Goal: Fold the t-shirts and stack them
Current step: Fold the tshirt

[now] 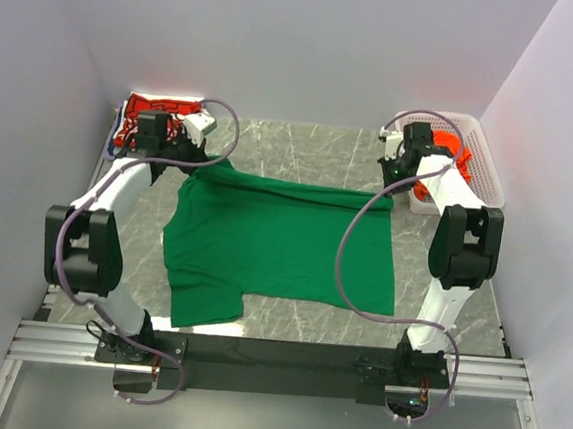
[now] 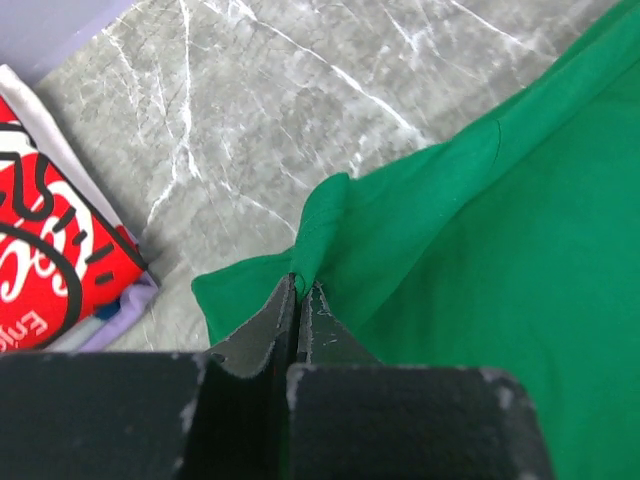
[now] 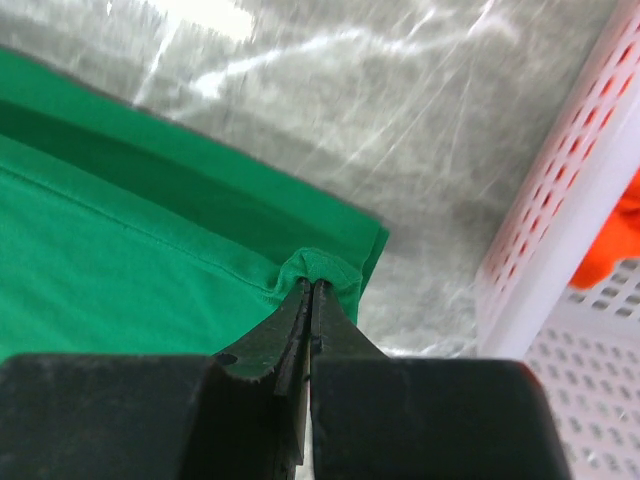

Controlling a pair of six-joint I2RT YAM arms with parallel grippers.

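Note:
The green t-shirt (image 1: 278, 249) lies spread on the marble table. My left gripper (image 1: 209, 161) is shut on its far left corner; the left wrist view shows the pinched green fold (image 2: 322, 225) at the tips of my left gripper (image 2: 303, 285). My right gripper (image 1: 394, 189) is shut on the far right hem corner (image 3: 325, 268), as the right wrist view shows at my right gripper (image 3: 312, 285). The red t-shirt with white lettering (image 1: 154, 123) lies folded at the far left and shows in the left wrist view (image 2: 45, 270). The orange t-shirt (image 1: 441, 168) is in the basket.
A white mesh basket (image 1: 482, 161) stands at the far right, close to my right gripper; its wall shows in the right wrist view (image 3: 570, 230). Light grey walls enclose the table on three sides. A black rail (image 1: 274, 352) runs along the near edge.

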